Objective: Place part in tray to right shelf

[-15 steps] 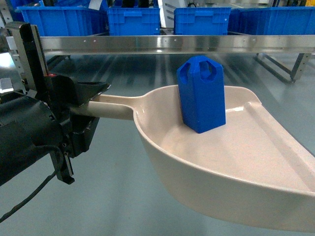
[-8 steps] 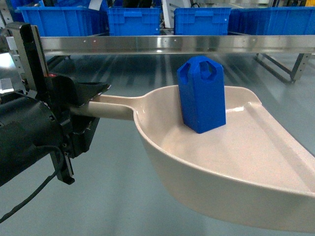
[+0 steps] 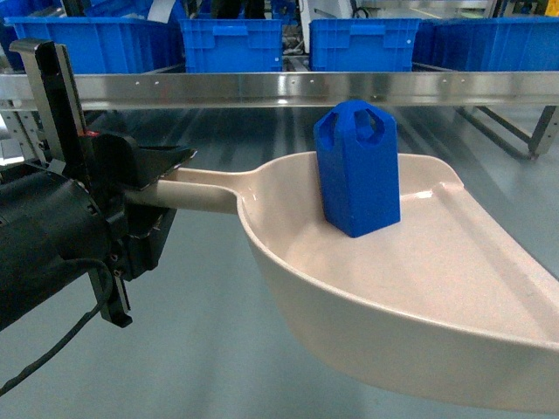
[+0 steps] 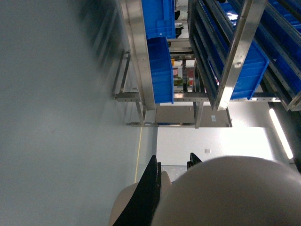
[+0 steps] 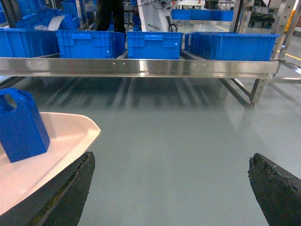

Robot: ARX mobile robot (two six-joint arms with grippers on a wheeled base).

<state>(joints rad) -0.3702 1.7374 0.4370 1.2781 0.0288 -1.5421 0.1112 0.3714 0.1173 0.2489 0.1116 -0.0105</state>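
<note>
The grey, glossy floor (image 3: 201,349) fills most of the head view. Across the top runs the flat steel front rail of a silver rack (image 3: 288,87), dotted with small screws, and behind that rail sit large blue open plastic crates (image 3: 231,44) in a row. The right wrist view shows the same rail (image 5: 141,67) and crates (image 5: 91,43) from lower down, with a steel leg of the frame at the right.

The cream-beige plastic scoop-shaped tray (image 3: 454,297) is held above the floor, its wide mouth toward the lower right and its long straight handle (image 3: 196,188) running left. The black left gripper (image 3: 144,188) grips the end of that handle, its jaws closed around it. In the left wrist view the tray's pale underside (image 4: 225,193) bulges in the lower part of the frame with a black finger (image 4: 148,193) lying along it.

The small bright-blue plastic block with a domed, pierced top (image 3: 356,170) stands upright inside the tray, near its back wall and close to the handle end. The right wrist view shows it (image 5: 21,125) at the left, standing on the tray's floor.

The right gripper (image 5: 169,188) is empty, its two dark fingers (image 5: 70,195) spread wide apart over the floor, one just beside the tray's rim.
</note>
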